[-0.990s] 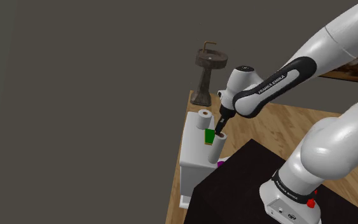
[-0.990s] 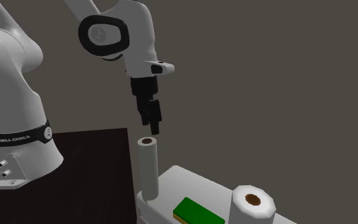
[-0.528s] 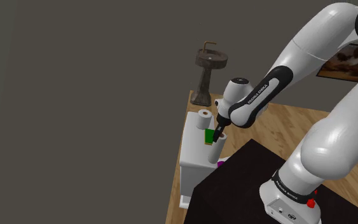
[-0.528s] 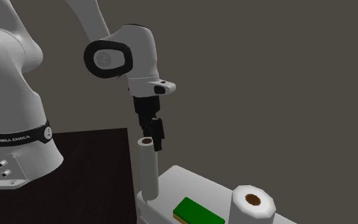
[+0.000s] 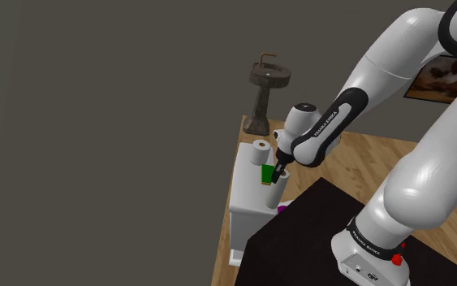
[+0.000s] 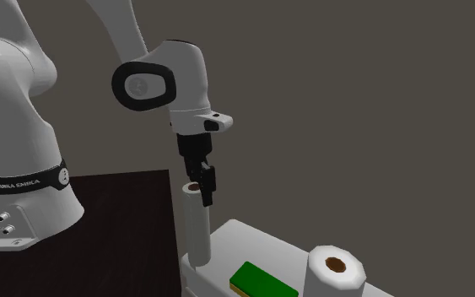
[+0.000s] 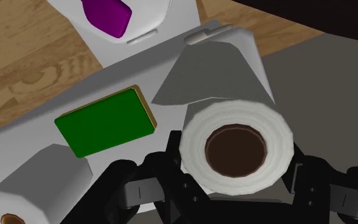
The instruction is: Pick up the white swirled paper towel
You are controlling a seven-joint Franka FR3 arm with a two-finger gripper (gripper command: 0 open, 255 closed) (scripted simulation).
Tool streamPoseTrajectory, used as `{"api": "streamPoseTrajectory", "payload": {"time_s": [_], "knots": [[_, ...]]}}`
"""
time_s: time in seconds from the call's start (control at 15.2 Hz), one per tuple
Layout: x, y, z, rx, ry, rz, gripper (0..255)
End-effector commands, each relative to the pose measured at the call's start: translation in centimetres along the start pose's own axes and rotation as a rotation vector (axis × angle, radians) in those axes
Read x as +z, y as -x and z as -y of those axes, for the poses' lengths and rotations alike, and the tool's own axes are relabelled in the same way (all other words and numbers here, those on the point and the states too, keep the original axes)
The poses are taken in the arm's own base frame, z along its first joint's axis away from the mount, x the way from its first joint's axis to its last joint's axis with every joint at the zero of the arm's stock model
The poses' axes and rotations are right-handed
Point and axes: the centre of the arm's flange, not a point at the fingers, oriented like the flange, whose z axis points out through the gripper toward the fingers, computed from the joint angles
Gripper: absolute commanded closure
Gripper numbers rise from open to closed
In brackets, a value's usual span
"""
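Tall white paper towel roll (image 7: 234, 118) with a brown core stands upright at the corner of a white flat-topped unit (image 6: 252, 240), on the side nearest the dark stand (image 6: 126, 211). The black two-finger gripper (image 7: 236, 159) points down over it, with its fingers spread to either side of the roll's top. Whether they press on it cannot be made out. A flat green block (image 7: 104, 121) with a yellowish edge lies just beside the roll. A shorter, fatter white roll (image 7: 37, 184) stands beyond the block. A purple object (image 7: 110, 14) sits lower down, near the wooden floor (image 7: 18, 51).
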Motion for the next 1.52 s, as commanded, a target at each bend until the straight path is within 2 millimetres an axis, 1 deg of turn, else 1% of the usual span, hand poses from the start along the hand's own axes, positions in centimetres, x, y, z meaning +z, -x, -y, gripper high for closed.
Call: {"api": "streamPoseTrajectory", "payload": {"time_s": [0.0, 0.33, 1.32, 1.45], "knots": [[0.1, 0.0, 0.0, 0.001, 0.0, 0.002, 255], [0.0, 0.1, -0.1, 0.001, 0.0, 0.002, 255], [-7.9, -0.4, -0.5, 0.001, 0.0, 0.002, 255], [-7.9, -0.4, -0.6, 0.001, 0.0, 0.002, 255]]}}
